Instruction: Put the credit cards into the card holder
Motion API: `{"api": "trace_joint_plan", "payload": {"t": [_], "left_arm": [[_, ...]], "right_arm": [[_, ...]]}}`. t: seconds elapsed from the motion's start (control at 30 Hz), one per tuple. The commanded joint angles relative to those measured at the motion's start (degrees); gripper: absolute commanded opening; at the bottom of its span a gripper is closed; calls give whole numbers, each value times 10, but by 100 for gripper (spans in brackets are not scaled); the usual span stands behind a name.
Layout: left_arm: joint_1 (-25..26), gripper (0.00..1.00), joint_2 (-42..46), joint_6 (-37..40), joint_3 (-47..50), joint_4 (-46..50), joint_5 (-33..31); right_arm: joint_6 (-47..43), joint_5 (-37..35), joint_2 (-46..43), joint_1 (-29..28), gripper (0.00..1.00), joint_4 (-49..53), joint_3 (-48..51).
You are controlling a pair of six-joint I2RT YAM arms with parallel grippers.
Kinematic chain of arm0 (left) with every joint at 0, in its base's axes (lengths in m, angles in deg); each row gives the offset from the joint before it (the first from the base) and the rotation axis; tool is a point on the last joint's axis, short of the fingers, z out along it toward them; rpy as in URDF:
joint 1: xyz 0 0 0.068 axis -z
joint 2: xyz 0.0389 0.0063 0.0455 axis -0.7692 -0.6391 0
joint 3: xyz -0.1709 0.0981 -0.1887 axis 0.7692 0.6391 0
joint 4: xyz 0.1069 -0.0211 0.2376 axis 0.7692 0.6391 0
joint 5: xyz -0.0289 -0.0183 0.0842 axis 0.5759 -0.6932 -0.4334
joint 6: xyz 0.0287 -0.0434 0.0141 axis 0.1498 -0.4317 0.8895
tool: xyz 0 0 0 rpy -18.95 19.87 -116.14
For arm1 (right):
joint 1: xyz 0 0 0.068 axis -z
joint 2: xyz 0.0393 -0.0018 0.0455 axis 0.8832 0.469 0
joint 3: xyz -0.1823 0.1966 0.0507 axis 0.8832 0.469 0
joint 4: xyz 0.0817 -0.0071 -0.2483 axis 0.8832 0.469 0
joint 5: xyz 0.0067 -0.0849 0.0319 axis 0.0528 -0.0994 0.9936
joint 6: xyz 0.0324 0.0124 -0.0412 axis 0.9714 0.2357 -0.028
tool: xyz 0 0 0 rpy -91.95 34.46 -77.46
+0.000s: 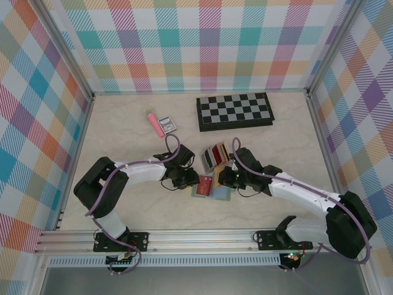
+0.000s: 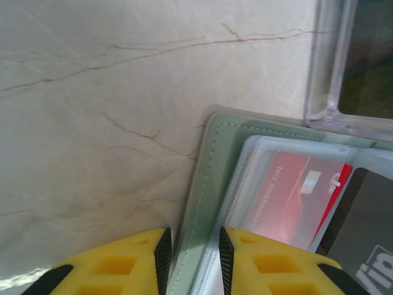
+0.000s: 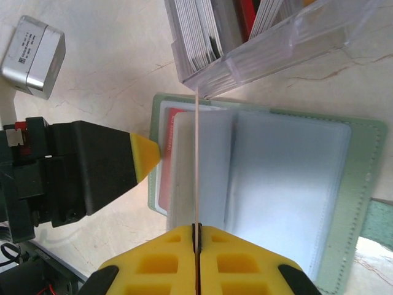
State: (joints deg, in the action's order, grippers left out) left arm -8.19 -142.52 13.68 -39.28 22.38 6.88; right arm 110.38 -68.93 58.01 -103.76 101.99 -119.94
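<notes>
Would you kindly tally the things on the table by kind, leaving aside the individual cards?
Black-and-white folding chessboard: 1
Pink pen-like stick with yellow end: 1
Small dark square packet with white face: 1
Clear plastic slotted card rack: 1
Sage-green bifold wallet: 1
Total: 5
</notes>
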Motion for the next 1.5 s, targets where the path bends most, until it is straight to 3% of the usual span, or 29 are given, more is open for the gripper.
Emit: {"api": "trace_joint_plan", "payload": {"t": [0.0,0.23,0.4,0.47,0.57,0.73,0.93,1.1,1.2,1.47], "left_arm": [[33,29,-21,-12,17,-65,53],[33,29,-15,-14,15,-57,43],[33,31,8,-16,20,-25,2],[33,32,22,-15,29,-26,-10],[33,32,33,-11,32,-37,-6],[35,30,32,-2,20,-56,20],[35,29,47,1,22,-35,-4],[35,34,51,3,21,-30,-12],[34,40,44,3,19,-41,-4],[35,42,2,14,5,-54,25]], "right_arm": [[-8,-21,4,-3,8,17,-13],[-8,-31,11,-4,8,43,-16],[19,-155,-5,2,7,182,-43],[10,-172,-28,8,7,197,-41],[-12,-153,-65,11,8,167,-29],[-44,-52,-51,9,8,96,-29],[-38,-38,-7,7,8,66,-17],[-17,-13,2,9,7,6,17],[-8,14,4,19,7,-33,41],[2,58,45,25,7,-120,77]]}}
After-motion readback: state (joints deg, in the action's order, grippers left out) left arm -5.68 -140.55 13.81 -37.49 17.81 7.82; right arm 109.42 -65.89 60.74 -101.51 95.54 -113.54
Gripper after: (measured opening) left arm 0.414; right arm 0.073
